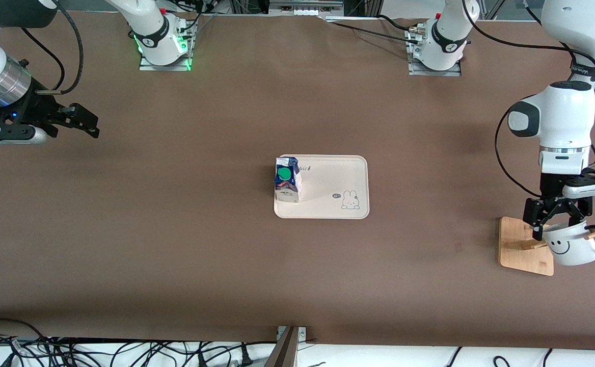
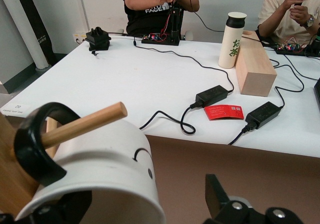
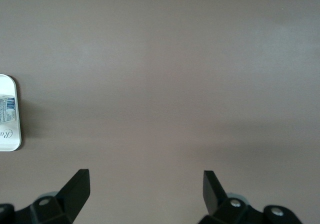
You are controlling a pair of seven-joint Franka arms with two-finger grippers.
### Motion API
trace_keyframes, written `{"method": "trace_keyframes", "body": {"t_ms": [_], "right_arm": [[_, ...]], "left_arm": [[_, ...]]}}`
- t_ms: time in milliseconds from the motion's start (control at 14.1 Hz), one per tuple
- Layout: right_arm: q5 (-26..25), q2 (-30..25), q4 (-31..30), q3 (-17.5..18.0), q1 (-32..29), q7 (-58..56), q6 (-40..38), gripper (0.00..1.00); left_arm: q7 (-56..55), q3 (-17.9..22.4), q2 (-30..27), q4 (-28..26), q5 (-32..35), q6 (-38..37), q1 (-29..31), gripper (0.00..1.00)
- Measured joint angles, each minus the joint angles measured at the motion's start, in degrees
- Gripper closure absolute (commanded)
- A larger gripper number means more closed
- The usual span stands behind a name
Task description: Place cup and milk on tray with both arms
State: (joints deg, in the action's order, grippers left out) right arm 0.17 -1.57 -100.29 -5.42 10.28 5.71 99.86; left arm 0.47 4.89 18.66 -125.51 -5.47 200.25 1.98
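The milk (image 1: pixel 287 179) stands upright on the cream tray (image 1: pixel 333 183), at the tray's end toward the right arm. The white smiley cup (image 1: pixel 571 248) hangs by its black handle (image 2: pixel 30 149) on a wooden peg (image 2: pixel 85 124) of the rack, at the left arm's end of the table. My left gripper (image 1: pixel 558 228) is open astride the cup's rim (image 2: pixel 100 174), and one finger (image 2: pixel 216 196) stands apart from the cup's wall. My right gripper (image 1: pixel 86 125) waits open over bare table near the right arm's end, with nothing between its fingers (image 3: pixel 75 189). The tray's edge (image 3: pixel 15 141) and the milk (image 3: pixel 7 109) show in the right wrist view.
The rack's square wooden base (image 1: pixel 519 244) lies under the cup, close to the table's edge at the left arm's end. Cables (image 1: pixel 73 351) trail along the edge nearest the front camera. A separate white table (image 2: pixel 150 79) carries a flask, a wooden block and power adapters.
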Motion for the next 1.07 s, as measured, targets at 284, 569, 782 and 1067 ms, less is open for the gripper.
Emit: {"method": "trace_keyframes", "body": {"t_ms": [284, 569, 782, 1067], "right_arm": [[-0.07, 1.46, 1.98, 0.02, 0.00, 0.00, -0.40, 0.00], [-0.07, 1.58, 2.64, 0.18, 0.06, 0.00, -0.44, 0.00], [-0.07, 1.68, 2.90, 0.17, 0.07, 0.00, -0.44, 0.00], [-0.07, 1.76, 2.90, 0.16, 0.05, 0.00, -0.44, 0.00]], "left_arm": [[-0.01, 0.00, 0.00, 2.10, 0.00, 0.05, 0.00, 0.00], [-0.10, -0.04, 0.00, 2.44, 0.00, 0.05, 0.00, 0.56], [-0.46, -0.04, -0.01, 2.43, 0.00, 0.05, 0.00, 1.00], [-0.71, -0.19, 0.00, 2.29, 0.00, 0.02, -0.01, 1.00]]}}
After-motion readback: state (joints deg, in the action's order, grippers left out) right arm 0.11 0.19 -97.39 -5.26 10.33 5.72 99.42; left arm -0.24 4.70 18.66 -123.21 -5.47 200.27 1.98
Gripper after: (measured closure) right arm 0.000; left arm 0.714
